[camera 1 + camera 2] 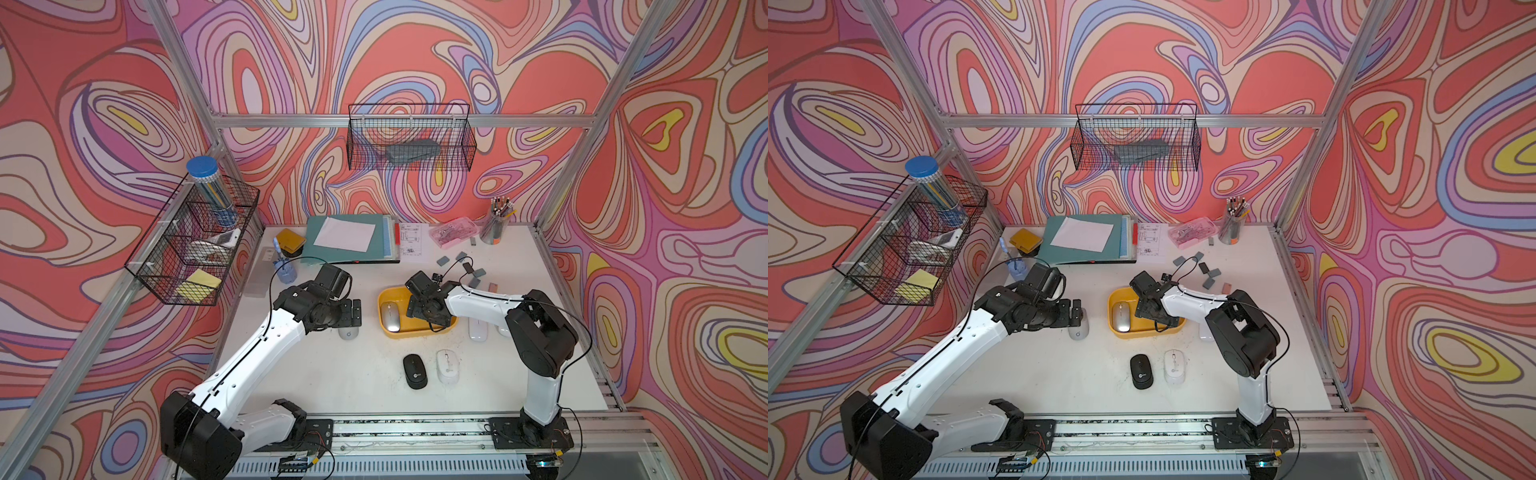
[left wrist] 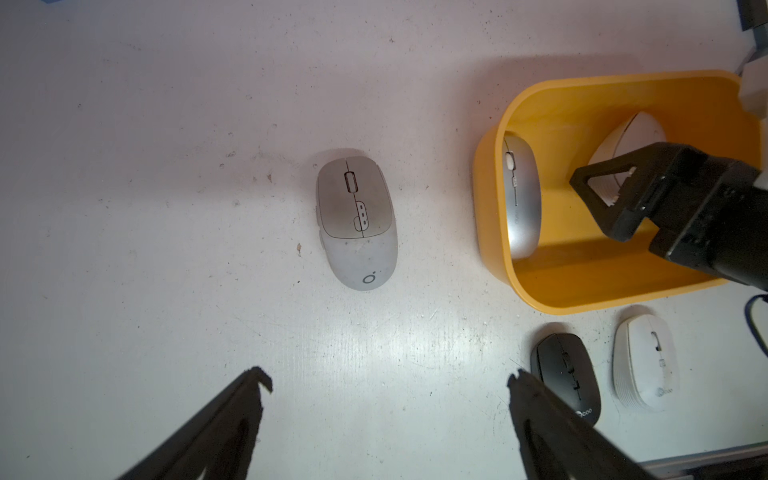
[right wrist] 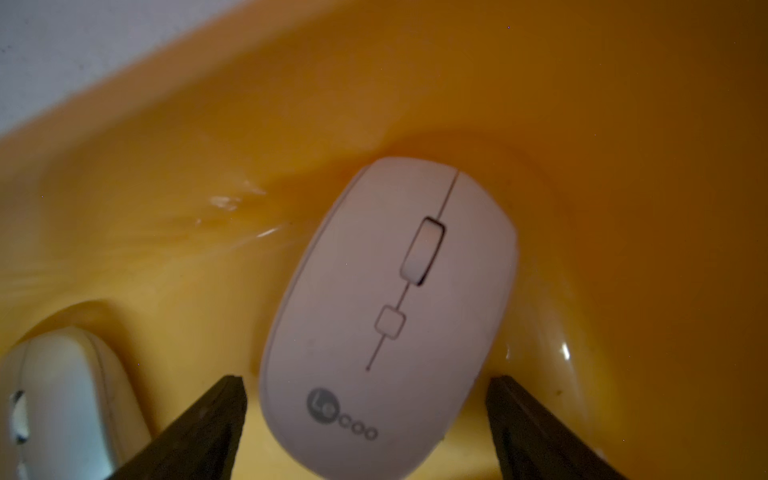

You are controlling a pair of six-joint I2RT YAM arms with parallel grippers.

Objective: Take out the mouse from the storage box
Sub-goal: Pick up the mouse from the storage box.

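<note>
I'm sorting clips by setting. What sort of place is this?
Probably a mock office desk inside a robot test cell: a white tabletop fenced by aluminium frame rails, a teal folder stack, a clear cup of pencils, and a shallow yellow plastic storage box holding a silver computer mouse.

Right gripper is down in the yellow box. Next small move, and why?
Probably close the right gripper on the white mouse: its jaws stand open either side of the mouse's rear, not touching, inside the storage box.
</note>
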